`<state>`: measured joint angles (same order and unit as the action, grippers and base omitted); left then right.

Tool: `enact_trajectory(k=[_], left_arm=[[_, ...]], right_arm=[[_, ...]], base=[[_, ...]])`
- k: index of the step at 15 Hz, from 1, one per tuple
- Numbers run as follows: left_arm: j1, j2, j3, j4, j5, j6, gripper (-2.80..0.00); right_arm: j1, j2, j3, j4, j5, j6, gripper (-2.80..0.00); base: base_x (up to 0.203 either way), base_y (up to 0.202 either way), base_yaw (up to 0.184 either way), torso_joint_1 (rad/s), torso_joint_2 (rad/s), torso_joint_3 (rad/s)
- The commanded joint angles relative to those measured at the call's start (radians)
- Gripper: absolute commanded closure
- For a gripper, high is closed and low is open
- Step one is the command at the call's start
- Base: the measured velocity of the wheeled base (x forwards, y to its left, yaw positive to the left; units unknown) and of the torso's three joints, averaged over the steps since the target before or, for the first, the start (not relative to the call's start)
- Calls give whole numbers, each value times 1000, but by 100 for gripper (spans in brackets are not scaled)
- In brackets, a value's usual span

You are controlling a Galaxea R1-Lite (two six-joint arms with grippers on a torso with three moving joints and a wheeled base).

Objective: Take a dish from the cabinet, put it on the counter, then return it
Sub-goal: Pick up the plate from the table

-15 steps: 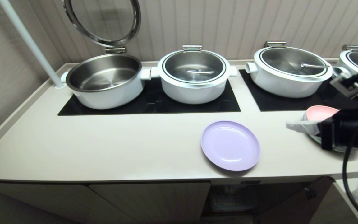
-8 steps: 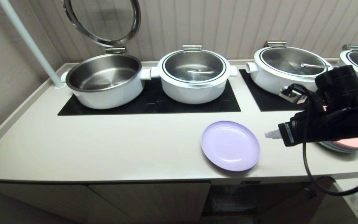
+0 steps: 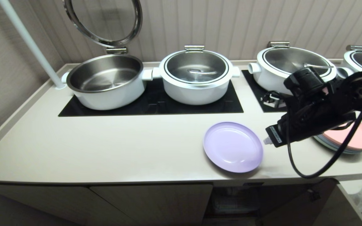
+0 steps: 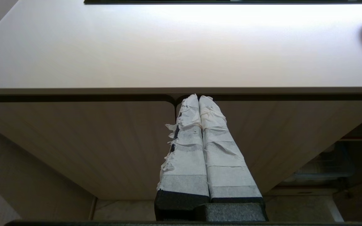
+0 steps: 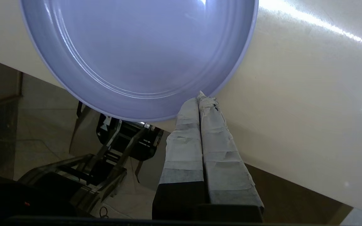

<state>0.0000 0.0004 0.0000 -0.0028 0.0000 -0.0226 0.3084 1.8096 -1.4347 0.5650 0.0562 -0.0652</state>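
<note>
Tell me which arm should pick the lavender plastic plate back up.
Right. Its gripper, shut, hangs just beside the round lavender plastic plate; the left gripper sits parked before the beige counter edge.

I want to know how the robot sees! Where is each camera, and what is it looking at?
Head view: high up, looking down at the counter, pots and lavender dish; the right arm and right end effector show beside the dish.
Left wrist view: above counter height before the cabinet, looking along the shut left end effector at the counter's edge.
Right wrist view: behind the shut right end effector, facing the dish's rim.
All three views share the dish and the counter.
</note>
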Motion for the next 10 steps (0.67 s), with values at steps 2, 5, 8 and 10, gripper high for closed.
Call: enact_trajectory(k=[2,5,8,10], left_arm=[[0,0,0,0,0,0,0],[0,0,0,0,0,0,0],[0,0,0,0,0,0,0],[0,0,0,0,0,0,0]], right_arm=[[2,75,-59,31,-70,52,0],[3,119,-131,75,-78,141,0],[3,157,-190,120,-79,217,0],[3,162,-194,124,-79,225,0]], base=[[0,0,0,0,0,0],[0,0,0,0,0,0],[0,0,0,0,0,0],[0,0,0,0,0,0]])
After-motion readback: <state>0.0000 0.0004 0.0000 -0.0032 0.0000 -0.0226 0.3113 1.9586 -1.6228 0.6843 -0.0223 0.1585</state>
